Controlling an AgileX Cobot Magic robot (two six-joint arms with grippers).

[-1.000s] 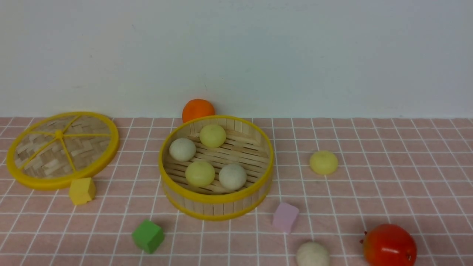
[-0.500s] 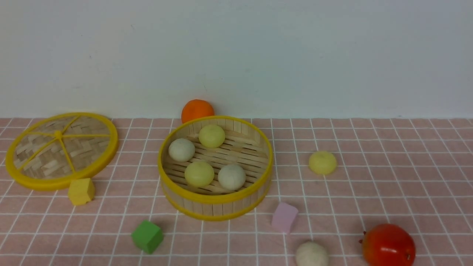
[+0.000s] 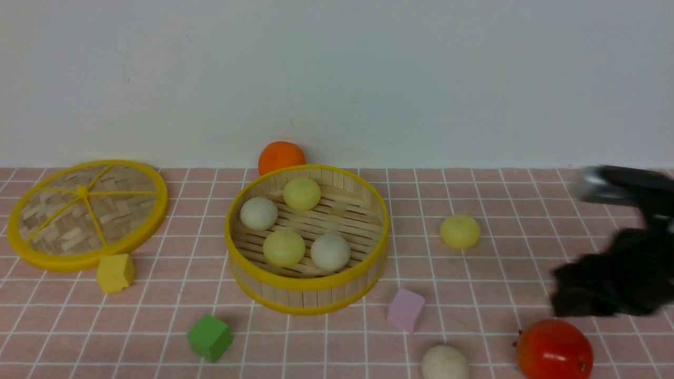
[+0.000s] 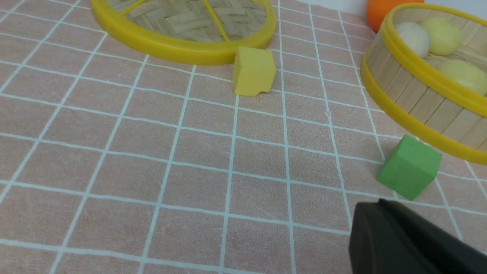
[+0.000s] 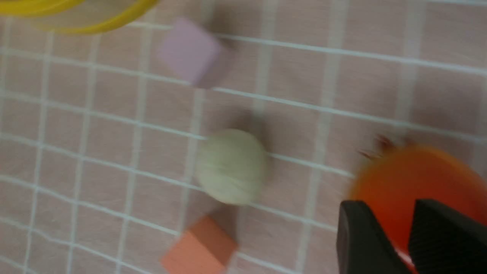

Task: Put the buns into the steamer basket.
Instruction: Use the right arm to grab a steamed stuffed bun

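Observation:
The steamer basket (image 3: 308, 287) stands mid-table and holds several buns, pale yellow (image 3: 284, 247) and off-white (image 3: 330, 252). A pale yellow bun (image 3: 459, 231) lies on the cloth to its right. An off-white bun (image 3: 445, 362) rests at the front edge, also in the right wrist view (image 5: 232, 166). My right gripper (image 5: 388, 205) is open and empty, above the red fruit (image 5: 414, 179), with the off-white bun off to one side. Its arm (image 3: 616, 273) shows blurred at the right. My left gripper (image 4: 374, 207) is shut and empty near the green cube (image 4: 409, 167), outside the basket's wall (image 4: 414, 102).
The woven lid (image 3: 84, 213) lies at the far left with a yellow cube (image 3: 116, 272) in front of it. A lilac cube (image 3: 405, 309) sits between the basket and the front bun. An orange ball (image 3: 281, 156) is behind the basket; an orange-red cube (image 5: 199, 247) lies near the off-white bun.
My right arm has come into the front view from the right edge, blurred by motion, above the red fruit. The buns, basket and cubes have not moved.

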